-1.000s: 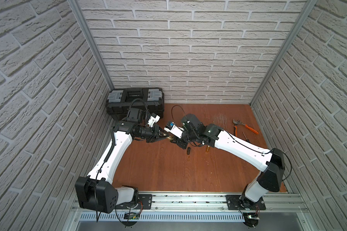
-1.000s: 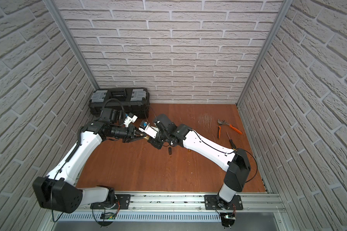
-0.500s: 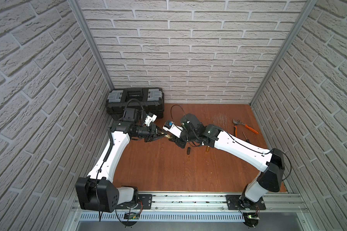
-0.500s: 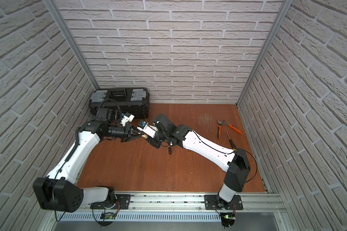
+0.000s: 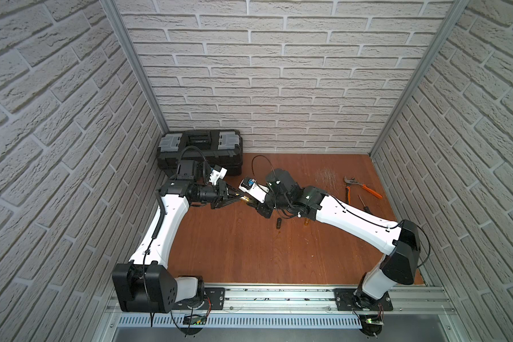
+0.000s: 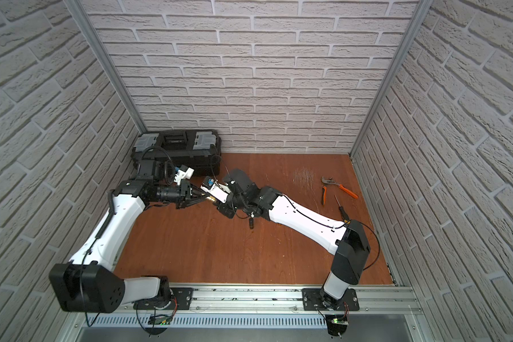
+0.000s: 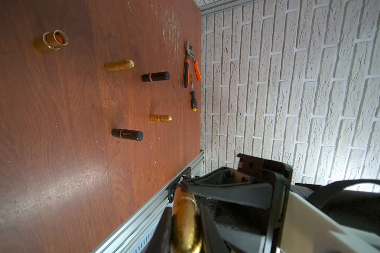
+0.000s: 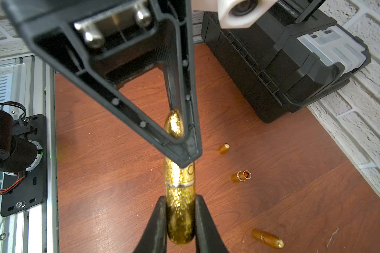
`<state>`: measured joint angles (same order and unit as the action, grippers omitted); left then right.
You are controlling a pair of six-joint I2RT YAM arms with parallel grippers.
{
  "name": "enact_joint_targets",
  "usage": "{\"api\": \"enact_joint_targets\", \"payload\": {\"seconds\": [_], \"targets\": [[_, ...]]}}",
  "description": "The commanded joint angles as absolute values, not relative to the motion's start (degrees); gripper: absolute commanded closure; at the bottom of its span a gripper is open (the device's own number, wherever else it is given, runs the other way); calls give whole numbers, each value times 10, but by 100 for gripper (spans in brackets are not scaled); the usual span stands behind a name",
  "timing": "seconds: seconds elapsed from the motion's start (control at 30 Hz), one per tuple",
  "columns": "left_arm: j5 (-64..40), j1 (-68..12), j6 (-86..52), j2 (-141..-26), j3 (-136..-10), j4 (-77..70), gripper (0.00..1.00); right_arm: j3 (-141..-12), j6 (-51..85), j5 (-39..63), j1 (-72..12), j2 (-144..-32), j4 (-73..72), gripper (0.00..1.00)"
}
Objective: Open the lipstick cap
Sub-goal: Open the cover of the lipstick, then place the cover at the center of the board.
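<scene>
white brick walls [image 5: 279, 74], wooden floor [image 5: 249, 251]

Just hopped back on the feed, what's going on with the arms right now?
Both arms hold one glittery gold lipstick in the air above the table. The left gripper is shut on one end, the right gripper on the other. The silver seam between them looks closed, so it is not yet opened. An opened gold lipstick lies on the table.
</scene>
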<state>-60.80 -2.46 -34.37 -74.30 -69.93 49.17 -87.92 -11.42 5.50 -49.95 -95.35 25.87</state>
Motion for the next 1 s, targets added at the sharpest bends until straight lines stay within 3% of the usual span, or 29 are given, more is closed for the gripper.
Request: {"api": "enact_joint_targets", "payload": {"seconds": [0.0, 0.23, 0.47, 0.77, 0.97], "targets": [[-613, 11, -346, -724, -701, 478, 99, -855, -114, -21, -486, -930, 332, 96], [-588, 17, -325, -731, -714, 505, 99, -850, -113, -36, -486, -924, 328, 96], [-389, -13, -288, -741, -693, 542, 96, -864, -108, -25, -486, -916, 331, 96], [-118, -156, -321, -792, -640, 459, 94, -884, -99, -23, -486, -880, 364, 96], [-30, -241, -315, -855, -646, 436, 93, -880, -91, -19, -487, -852, 377, 96]]}}
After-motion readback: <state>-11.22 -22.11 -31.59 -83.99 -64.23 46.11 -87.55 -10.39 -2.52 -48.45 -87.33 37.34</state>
